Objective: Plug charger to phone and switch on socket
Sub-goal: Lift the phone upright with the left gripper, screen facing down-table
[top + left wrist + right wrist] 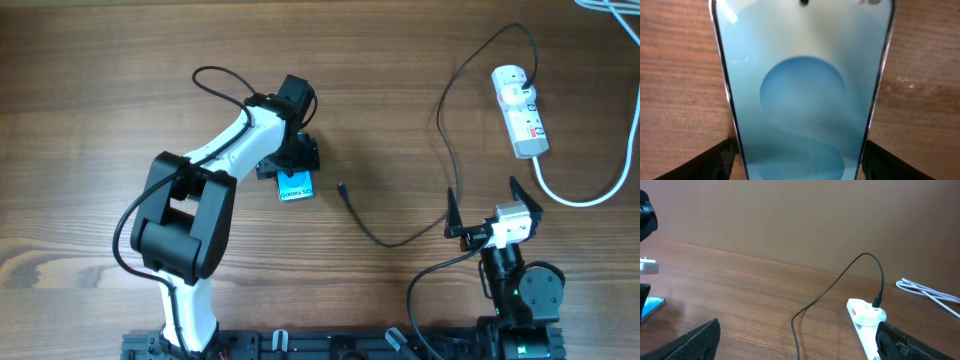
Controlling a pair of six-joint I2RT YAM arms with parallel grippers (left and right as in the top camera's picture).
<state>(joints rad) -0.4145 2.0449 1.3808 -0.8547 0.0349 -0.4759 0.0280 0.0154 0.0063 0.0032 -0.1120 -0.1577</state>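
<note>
Since plugging needs the phone (800,100) steady, my left gripper (800,160) straddles it; whether clamped, cannot tell. Right gripper (488,205) wide open, empty; charger (343,188) tip at its 9 o'clock.

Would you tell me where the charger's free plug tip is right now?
In the overhead view the charger's plug tip lies on the table near the middle, just right of the phone.
</note>
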